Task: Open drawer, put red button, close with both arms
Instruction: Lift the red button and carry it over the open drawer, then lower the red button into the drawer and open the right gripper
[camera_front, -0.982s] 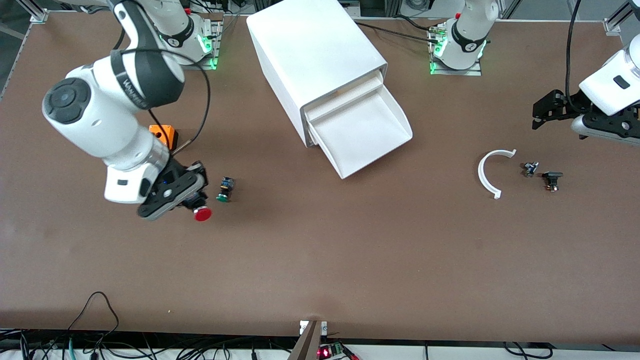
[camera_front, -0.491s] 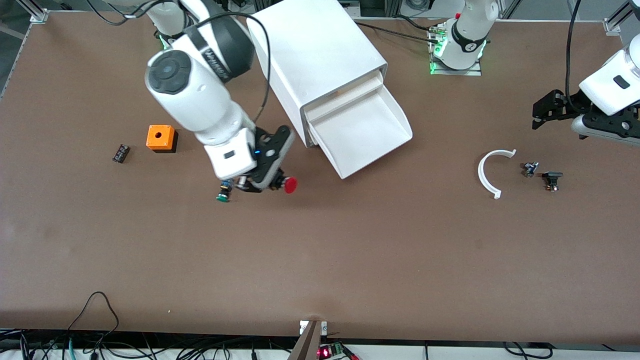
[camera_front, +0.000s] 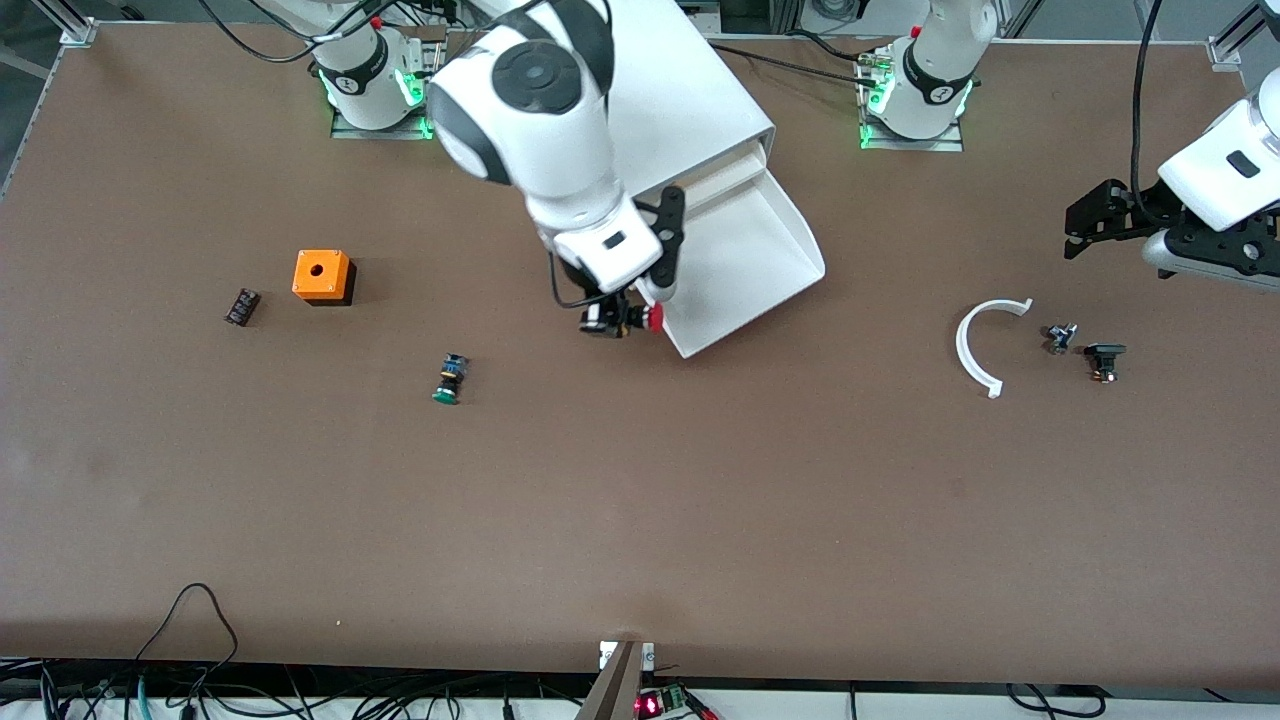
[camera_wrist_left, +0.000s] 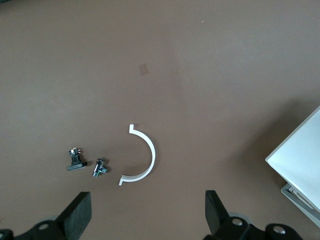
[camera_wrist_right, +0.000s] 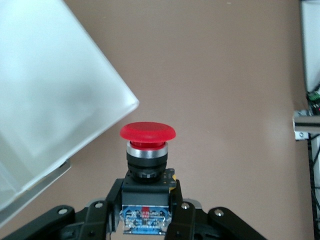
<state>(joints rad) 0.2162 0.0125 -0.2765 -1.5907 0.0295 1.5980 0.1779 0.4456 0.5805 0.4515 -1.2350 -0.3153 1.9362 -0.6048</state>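
The white cabinet (camera_front: 640, 90) stands at the table's back middle with its lowest drawer (camera_front: 740, 260) pulled out and bare inside. My right gripper (camera_front: 622, 322) is shut on the red button (camera_front: 652, 318) and holds it in the air just beside the drawer's front corner. In the right wrist view the red button (camera_wrist_right: 147, 132) has its red cap pointing away from the gripper (camera_wrist_right: 147, 210), with the drawer's white wall (camera_wrist_right: 55, 100) close beside it. My left gripper (camera_front: 1085, 225) is open and waits above the table at the left arm's end; its fingers (camera_wrist_left: 80, 215) show in the left wrist view.
A green-capped button (camera_front: 449, 380), an orange cube with a hole (camera_front: 321, 276) and a small black part (camera_front: 241, 306) lie toward the right arm's end. A white curved piece (camera_front: 975, 345) and two small parts (camera_front: 1085, 350) lie under the left gripper.
My right arm has carried the red button across the table from beside the green button to the open drawer's front corner. The left arm has not moved.
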